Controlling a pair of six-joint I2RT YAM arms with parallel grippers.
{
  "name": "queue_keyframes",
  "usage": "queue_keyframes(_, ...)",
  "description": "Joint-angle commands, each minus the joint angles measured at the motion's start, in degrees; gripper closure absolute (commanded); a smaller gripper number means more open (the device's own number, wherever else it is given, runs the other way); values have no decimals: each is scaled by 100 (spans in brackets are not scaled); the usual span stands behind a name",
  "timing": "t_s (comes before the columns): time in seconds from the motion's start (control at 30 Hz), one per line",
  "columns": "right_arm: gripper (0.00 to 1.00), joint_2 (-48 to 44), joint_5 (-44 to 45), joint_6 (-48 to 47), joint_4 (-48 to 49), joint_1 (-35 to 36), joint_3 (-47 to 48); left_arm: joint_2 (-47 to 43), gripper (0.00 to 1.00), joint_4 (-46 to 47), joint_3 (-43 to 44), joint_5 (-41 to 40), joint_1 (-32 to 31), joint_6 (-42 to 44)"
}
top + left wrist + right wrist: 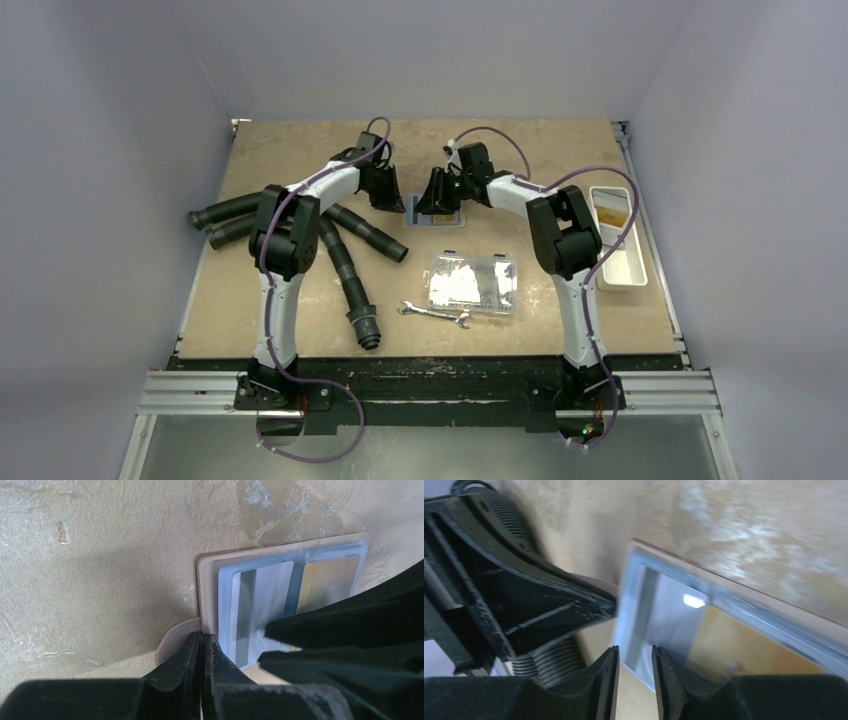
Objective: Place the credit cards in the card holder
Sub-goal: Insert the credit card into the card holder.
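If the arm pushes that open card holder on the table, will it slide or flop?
Likely slides: the card holder lies flat on the table. Its clear sleeves look soft, so lifted by one edge it probably sags. The left gripper, shut at its edge, may pin it.

Tan table (290, 150), open card holder (285, 575), black hoses (345, 265), clear box (472, 284), wrench (433, 314), white tray (625, 265)

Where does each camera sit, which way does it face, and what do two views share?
Top external: above, behind the bases, facing down on the table; both arms show.
Left wrist: on the left arm, facing down at the card holder; left gripper shut, at bottom.
Right wrist: on the right arm, facing the same holder; right gripper at bottom, open.
Shared: both wrist views show the holder and the other gripper.
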Motion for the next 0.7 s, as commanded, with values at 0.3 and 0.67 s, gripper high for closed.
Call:
queue_keyframes(0.3, 57, -464, 805, -325, -491, 142, -58, 112, 100, -169, 150, -153, -159, 154)
queue_keyframes(0.67, 34, -347, 1706, -457, -1051, 282, -71, 137, 100, -160, 154, -82, -167, 137)
